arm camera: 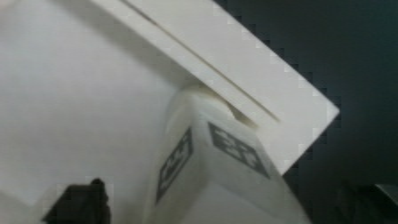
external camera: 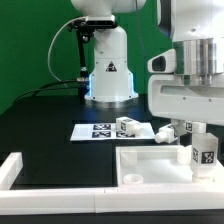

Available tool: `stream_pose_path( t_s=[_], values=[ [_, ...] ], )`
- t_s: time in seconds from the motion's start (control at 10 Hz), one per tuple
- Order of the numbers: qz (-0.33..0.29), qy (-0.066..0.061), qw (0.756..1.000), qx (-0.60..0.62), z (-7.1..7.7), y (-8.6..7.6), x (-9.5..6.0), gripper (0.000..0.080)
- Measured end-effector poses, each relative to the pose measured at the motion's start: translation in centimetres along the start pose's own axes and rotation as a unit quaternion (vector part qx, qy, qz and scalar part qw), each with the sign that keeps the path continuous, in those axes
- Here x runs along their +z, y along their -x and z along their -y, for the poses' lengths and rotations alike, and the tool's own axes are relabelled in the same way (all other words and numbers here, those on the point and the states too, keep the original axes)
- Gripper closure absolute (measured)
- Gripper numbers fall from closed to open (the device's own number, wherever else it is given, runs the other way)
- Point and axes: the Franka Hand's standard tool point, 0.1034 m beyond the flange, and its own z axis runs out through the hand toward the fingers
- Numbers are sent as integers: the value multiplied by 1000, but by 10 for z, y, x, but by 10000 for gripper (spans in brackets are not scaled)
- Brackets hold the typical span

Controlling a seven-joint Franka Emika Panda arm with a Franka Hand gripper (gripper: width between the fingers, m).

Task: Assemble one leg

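The arm (external camera: 100,10) I am driving is glossy white, built from rounded shells. The other arm's base (external camera: 108,55) is a fat white column with a black triangular warning sticker (external camera: 112,68) and a ring of blue light (external camera: 108,96) glowing round its foot. A thin white cable (external camera: 62,50) loops beside it. Close to my exterior camera, my wrist (external camera: 195,30) is a white cylinder with a grey band (external camera: 208,62) above the boxy white gripper (external camera: 200,135). My wrist camera shows two black fingers (arm camera: 80,205), blurred.

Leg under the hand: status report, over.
Hand over the leg, grip unclear. Leg upright at a corner of the panel. Another leg lies by the marker board, not in the way.
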Motion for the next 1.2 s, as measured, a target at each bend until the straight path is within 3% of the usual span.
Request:
stream_pose_path(
  t_s=[0.3,0.4,0.5,0.7,0.8,0.9,1.0,1.1,1.2],
  values=[
    [-1,2,997,-78,-1,-1,0,151],
    [-3,3,991,-137,-1,-1,0,151],
    [-3,0,960,-279,4,4,1,151],
    [-14,-7,957,-291,8,7,2,151],
    [-13,-8,962,-272,7,6,2,276],
    [-13,-8,970,-244,7,7,2,276],
    [-13,-8,977,-214,7,7,2,418],
    [-9,-2,990,-142,3,5,4,505],
    [-8,2,997,-79,3,3,4,505]
  ],
)
